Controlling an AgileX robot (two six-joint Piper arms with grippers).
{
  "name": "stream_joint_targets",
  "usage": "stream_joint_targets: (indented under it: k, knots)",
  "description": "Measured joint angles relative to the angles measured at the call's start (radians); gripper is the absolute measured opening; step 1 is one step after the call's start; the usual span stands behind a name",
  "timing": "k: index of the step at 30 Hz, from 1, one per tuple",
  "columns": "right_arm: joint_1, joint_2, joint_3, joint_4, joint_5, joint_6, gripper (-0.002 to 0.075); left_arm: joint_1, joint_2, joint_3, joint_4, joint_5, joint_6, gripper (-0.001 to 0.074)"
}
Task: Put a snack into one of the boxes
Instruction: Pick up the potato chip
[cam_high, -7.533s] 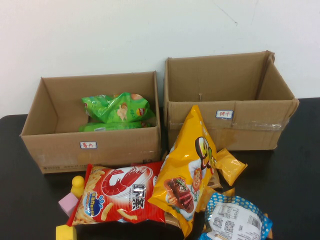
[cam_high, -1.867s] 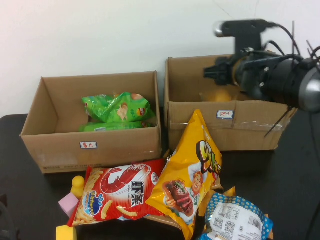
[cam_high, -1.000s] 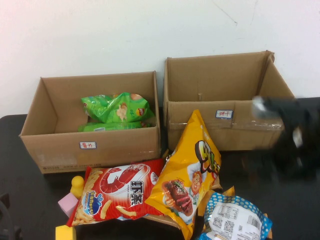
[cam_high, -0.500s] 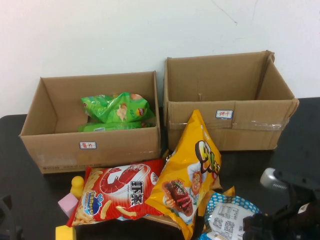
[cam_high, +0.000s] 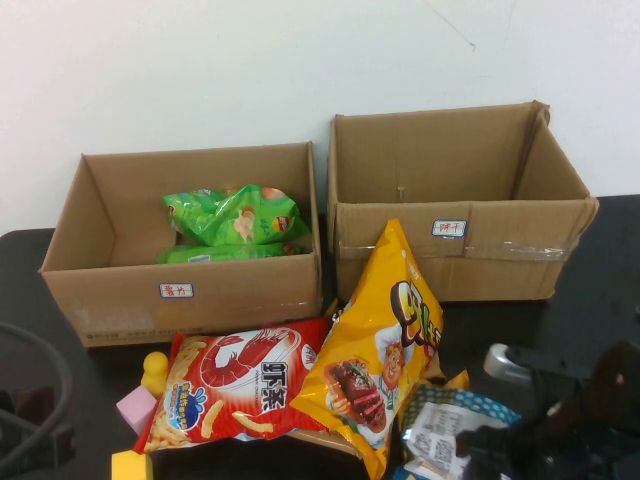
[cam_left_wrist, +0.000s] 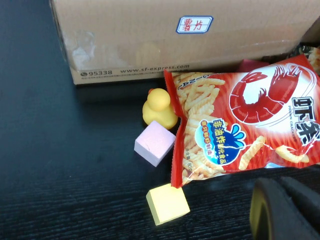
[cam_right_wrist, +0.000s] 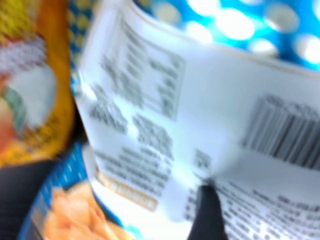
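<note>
The snack, a bag with blue-and-white dotted edges and a white printed back, lies at the table's front right, partly under the yellow chef bag. It fills the right wrist view. My right gripper is low over the snack's right side and shows as a dark tip against the white back. The lower, wider box, with a red-written label, stands at the back left and holds green bags. My left gripper is shut and empty, low at the front left by the red prawn bag.
The taller taped box with a blue-written label stands back right. The red prawn-stick bag and yellow chef bag lie in front of the boxes. A yellow duck, a pink block and a yellow block sit front left.
My right arm swung from above the taller box down to the front right and now sits on the snack. The small yellow packet beside the chef bag is gone. A left-arm cable entered bottom left.
</note>
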Motion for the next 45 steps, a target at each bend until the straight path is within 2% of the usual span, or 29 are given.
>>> stream_joint_targets:
  k: [7, 10, 14, 21, 22, 26, 29, 41, 45]
  knots:
    - [0.0, 0.07, -0.092, 0.004, 0.023, -0.004, 0.0472, 0.0, 0.0, 0.0, -0.004, 0.006, 0.014, -0.0001]
    - [0.0, 0.108, -0.112, 0.011, 0.028, -0.005, 0.0431, 0.0, 0.0, 0.0, -0.004, 0.008, 0.016, -0.0001]
    - [0.0, 0.13, -0.125, 0.026, 0.035, -0.007, 0.0307, 0.0, 0.0, 0.0, -0.006, 0.01, 0.021, -0.0001]
    - [0.0, 0.123, -0.131, 0.03, 0.058, -0.047, 0.0288, 0.0, 0.0, 0.0, -0.017, 0.01, 0.025, -0.0001]
    - [0.0, 0.113, -0.131, 0.024, 0.061, -0.049, 0.0265, 0.0, 0.0, 0.0, -0.018, 0.01, 0.025, -0.0001]
    - [0.0, 0.054, -0.122, -0.004, 0.084, -0.051, 0.0097, 0.0, 0.0, 0.0, -0.02, 0.01, 0.025, -0.0001]
    - [0.0, -0.02, -0.118, -0.031, 0.092, -0.055, 0.0041, 0.0, 0.0, 0.0, -0.022, 0.01, 0.025, -0.0001]
    - [0.0, -0.313, -0.116, -0.082, 0.101, -0.055, 0.0029, 0.0, 0.0, 0.0, -0.027, 0.01, 0.03, -0.0001]
    - [0.0, -0.393, -0.193, -0.084, 0.1, -0.059, 0.0029, 0.0, 0.0, 0.0, -0.029, 0.01, 0.03, -0.0001]
